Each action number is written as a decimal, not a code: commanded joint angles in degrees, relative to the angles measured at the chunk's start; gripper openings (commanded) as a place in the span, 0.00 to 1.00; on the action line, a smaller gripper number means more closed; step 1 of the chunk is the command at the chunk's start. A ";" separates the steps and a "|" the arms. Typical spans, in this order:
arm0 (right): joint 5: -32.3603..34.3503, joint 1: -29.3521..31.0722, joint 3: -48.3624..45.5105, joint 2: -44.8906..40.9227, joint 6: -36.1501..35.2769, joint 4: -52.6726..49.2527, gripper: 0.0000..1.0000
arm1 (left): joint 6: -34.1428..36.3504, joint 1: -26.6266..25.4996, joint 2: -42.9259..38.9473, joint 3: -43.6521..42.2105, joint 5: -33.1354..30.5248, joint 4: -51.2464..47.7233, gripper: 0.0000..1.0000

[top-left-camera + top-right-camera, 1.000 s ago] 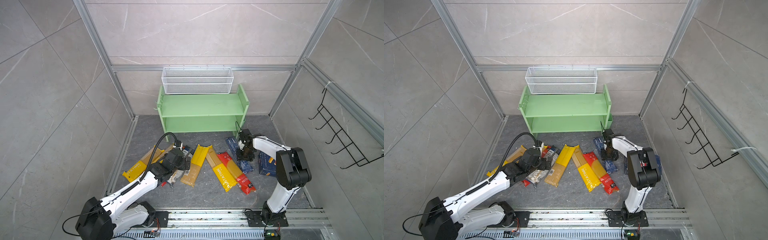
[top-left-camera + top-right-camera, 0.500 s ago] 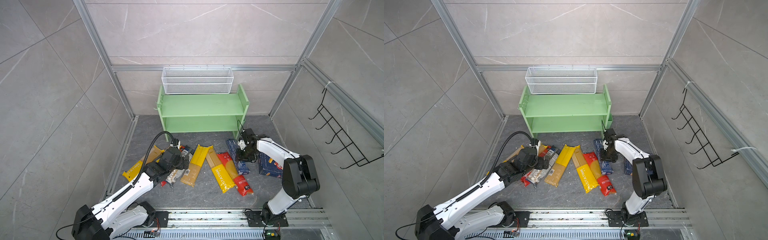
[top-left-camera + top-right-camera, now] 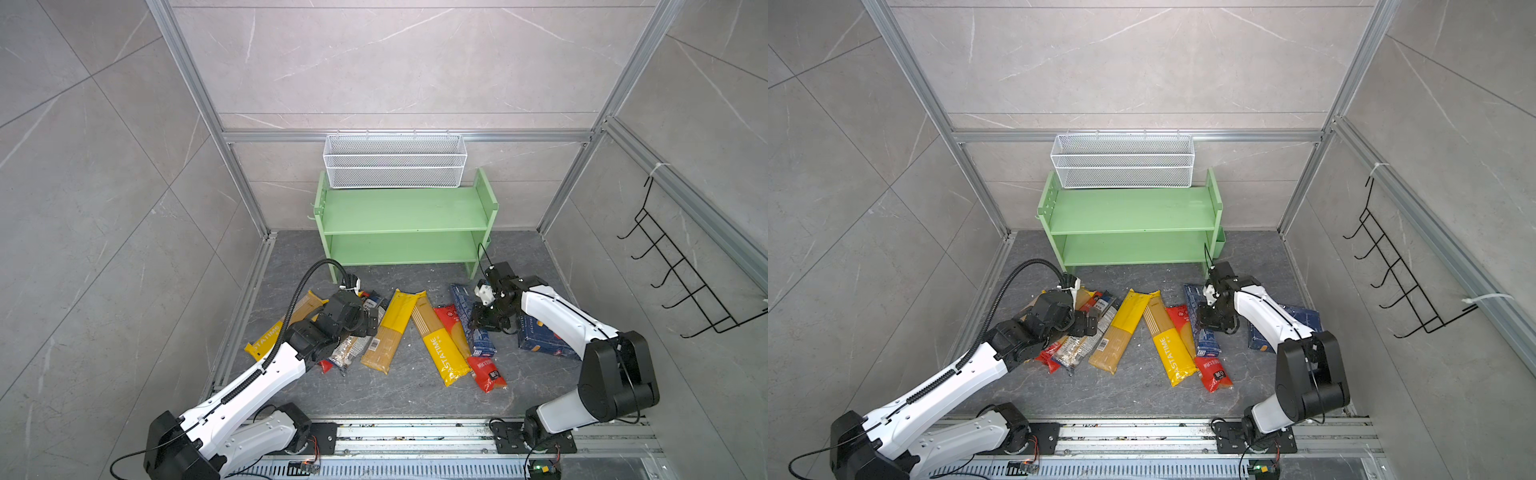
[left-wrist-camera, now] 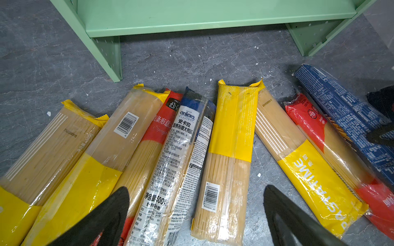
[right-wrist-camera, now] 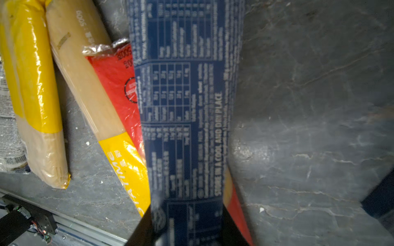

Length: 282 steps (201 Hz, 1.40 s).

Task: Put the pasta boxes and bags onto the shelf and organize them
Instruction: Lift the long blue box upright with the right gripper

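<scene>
The light green shelf [image 3: 403,216] [image 3: 1129,216] [image 4: 191,17] stands bare at the back. Several bags lie fanned on the floor before it, among them a yellow one [image 3: 395,324] [image 4: 232,136], a PASTATIME one [image 3: 440,345] [image 5: 125,157] and a red one [image 3: 488,374]. My left gripper [image 3: 372,322] [image 4: 196,188] hovers open, straddling a clear labelled bag [image 4: 183,138] and the yellow one. My right gripper [image 3: 478,322] [image 5: 186,213] is shut on the long narrow blue pasta box [image 3: 482,347] [image 5: 181,106], a finger against each long side. The wide blue box [image 3: 540,338] [image 3: 1306,318] lies under that arm.
A white wire basket [image 3: 395,166] hangs on the back wall just above the shelf. A black hook rack [image 3: 681,282] is on the right wall. Tiled walls close in both sides, and a metal rail [image 3: 415,432] carries the arm bases at the front.
My right gripper's jaws have closed in onto the narrow blue box, and that arm's elbow has swung outward. My left gripper has risen a little over the bags, still open.
</scene>
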 commanded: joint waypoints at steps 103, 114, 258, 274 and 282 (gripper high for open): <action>-5.85 4.22 -1.55 -10.85 3.93 3.87 0.03 | -2.74 0.28 -5.06 -1.33 -1.50 -3.15 1.00; -5.79 4.58 -0.91 -11.17 4.20 3.95 0.03 | -2.88 0.30 -5.33 -1.27 -1.63 -3.50 1.00; -6.62 6.43 7.07 -11.75 4.99 3.05 0.03 | -2.62 0.30 -5.18 -1.66 -1.51 -2.61 1.00; -5.95 6.61 8.38 -11.84 4.74 2.10 0.03 | -2.42 0.27 -4.74 -1.53 -1.64 -2.23 1.00; -5.51 6.61 9.01 -11.84 4.64 1.64 0.02 | -2.32 0.30 -4.38 -1.40 -1.59 -1.98 1.00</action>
